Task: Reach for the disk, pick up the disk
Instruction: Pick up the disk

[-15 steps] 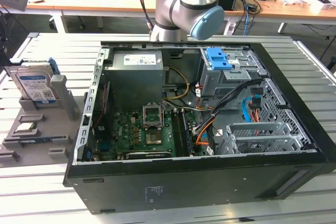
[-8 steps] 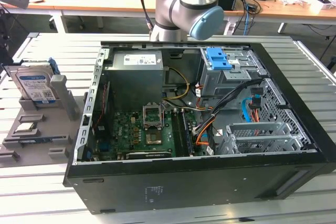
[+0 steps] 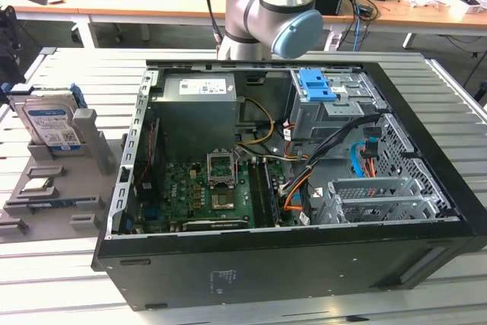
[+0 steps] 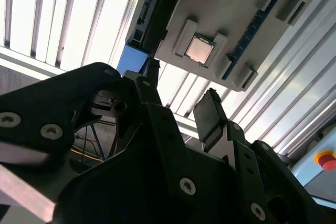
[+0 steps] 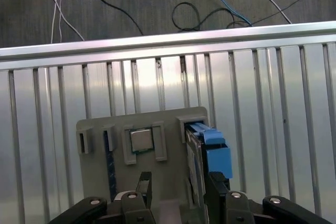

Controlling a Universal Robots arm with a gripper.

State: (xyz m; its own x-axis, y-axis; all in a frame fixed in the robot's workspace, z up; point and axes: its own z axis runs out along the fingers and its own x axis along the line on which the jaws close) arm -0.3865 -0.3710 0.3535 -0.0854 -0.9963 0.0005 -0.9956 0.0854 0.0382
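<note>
A slatted metal table [image 3: 46,279] fills the exterior view, with wooden desks [image 3: 152,1] carrying cables and boxes behind it. The first wrist view shows dark floor [image 5: 157,3] strewn with cords beyond the table's edge. An open black computer case [image 3: 304,264] lies in the middle of the table, and the grey arm [image 3: 274,13] rises behind it. At the exterior view's left, apart from the case, sits a grey holder [image 3: 46,203]. The disk [image 3: 52,125] stands on edge in a slot of that holder. It is a flat silver-grey drive with a white-and-blue label on its face and a bright blue bracket [image 5: 216,153] along one side. In the first wrist view the gripper [image 5: 178,184] hangs over the holder with its black fingers [image 5: 144,182] spread and nothing between them. The disk [image 5: 195,156] appears just by one finger, and I cannot tell whether they touch. A small square silver chip [image 3: 38,185] rests in a recess of the holder near the disk.
</note>
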